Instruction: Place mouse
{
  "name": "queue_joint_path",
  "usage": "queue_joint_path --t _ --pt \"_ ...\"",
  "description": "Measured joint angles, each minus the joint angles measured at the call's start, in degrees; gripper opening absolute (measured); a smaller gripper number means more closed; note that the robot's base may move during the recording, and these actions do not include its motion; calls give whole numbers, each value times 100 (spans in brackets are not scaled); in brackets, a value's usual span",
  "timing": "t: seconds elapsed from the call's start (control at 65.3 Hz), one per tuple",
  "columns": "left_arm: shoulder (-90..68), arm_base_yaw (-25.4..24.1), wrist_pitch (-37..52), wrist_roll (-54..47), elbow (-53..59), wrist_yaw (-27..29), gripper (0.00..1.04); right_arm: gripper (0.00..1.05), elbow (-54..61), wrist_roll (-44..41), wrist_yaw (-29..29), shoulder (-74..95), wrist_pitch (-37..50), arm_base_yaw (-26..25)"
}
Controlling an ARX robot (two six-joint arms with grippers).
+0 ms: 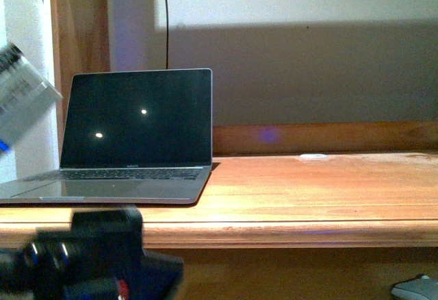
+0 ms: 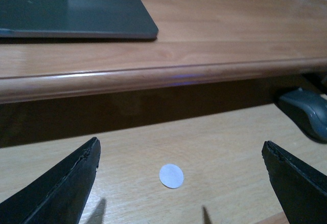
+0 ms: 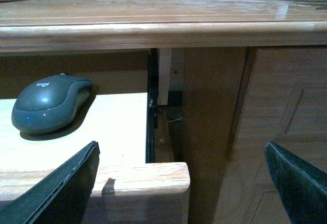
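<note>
The mouse [image 3: 48, 104] is dark grey and domed, and lies on the light wooden pull-out shelf [image 3: 117, 127] under the desk top. It also shows at the shelf's far side in the left wrist view [image 2: 309, 112] and low right in the front view [image 1: 417, 288]. My right gripper [image 3: 181, 183] is open and empty, held in front of the shelf's front corner and apart from the mouse. My left gripper [image 2: 181, 191] is open and empty above the shelf, over a small flat white disc [image 2: 171, 175]. The mouse lies beyond its one finger [image 2: 296, 183].
An open laptop [image 1: 130, 142] with a dark screen stands on the left of the desk top [image 1: 308, 190]. A small white disc [image 1: 313, 156] lies at the back of the desk. My left arm [image 1: 89, 259] shows blurred, low left. A wooden cabinet door [image 3: 276, 132] stands beside the shelf.
</note>
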State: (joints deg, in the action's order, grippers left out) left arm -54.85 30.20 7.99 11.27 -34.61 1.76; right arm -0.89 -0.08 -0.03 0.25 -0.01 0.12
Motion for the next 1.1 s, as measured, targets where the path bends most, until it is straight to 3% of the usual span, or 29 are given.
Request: queue_joint_path --t 0.459,0.643,0.811,0.918,1.102 --pt "1969 -433 -192 -280 713 2234 97 97 0 0 0 0 0 0" --pt "3331 142 -890 -302 1327 3200 97 97 0 0 0 0 0 0" --pt "3845 -59 -907 -387 1784 2920 95 97 0 0 0 0 0 0" --pt "4197 -649 -870 -811 2159 2076 76 97 0 0 0 0 0 0" --pt "4568 -1410 -872 -1003 2492 1335 46 97 0 0 0 0 0 0"
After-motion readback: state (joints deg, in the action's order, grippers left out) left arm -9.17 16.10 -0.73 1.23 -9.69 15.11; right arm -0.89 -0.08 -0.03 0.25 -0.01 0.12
